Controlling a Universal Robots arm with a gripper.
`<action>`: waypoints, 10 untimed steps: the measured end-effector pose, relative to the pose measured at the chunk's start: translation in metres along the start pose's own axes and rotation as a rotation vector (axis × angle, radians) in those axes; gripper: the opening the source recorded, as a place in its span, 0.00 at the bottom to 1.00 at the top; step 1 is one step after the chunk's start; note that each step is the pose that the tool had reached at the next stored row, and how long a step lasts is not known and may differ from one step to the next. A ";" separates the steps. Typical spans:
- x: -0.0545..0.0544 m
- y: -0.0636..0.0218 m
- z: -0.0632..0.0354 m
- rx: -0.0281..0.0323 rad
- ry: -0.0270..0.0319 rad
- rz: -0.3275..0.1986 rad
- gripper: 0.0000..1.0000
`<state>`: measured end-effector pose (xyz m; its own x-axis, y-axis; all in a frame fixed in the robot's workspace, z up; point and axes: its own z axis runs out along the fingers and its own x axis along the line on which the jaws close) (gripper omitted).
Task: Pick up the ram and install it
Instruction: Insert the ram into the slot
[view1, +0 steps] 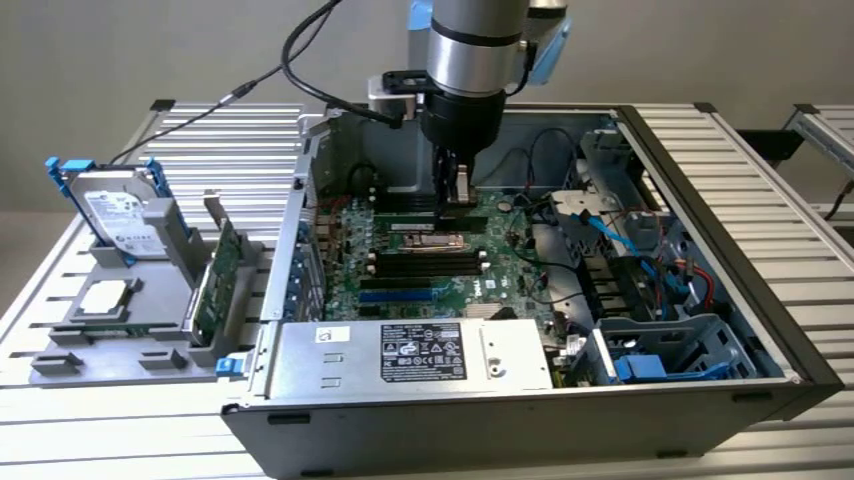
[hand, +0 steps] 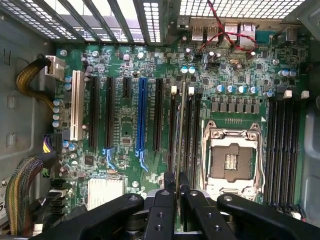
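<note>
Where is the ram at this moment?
In the wrist view the ram is gripped edge-on in the gripper, lined up along the black slots beside the empty processor socket, inside the computer case.

soft, even light fills the exterior view; we see the case (view1: 534, 440) interior shaded beneath the arm (view1: 474, 60). in the wrist view, glare burns white through the vent grille (hand: 240, 7), the motherboard (hand: 125, 135) is evenly lit, and the black gripper (hand: 177, 176) reads dark against it.
</note>
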<state>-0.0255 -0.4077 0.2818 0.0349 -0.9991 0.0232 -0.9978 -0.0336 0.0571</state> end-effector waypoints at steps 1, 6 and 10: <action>0.000 -0.0002 0.0017 0.0000 0.0000 0.000 0.14; 0.001 -0.0023 0.0107 0.0000 0.0001 0.000 0.14; 0.002 -0.0040 0.0180 0.0001 -0.0001 -0.001 0.14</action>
<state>-0.0225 -0.4100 0.2636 0.0358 -0.9991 0.0231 -0.9978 -0.0345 0.0570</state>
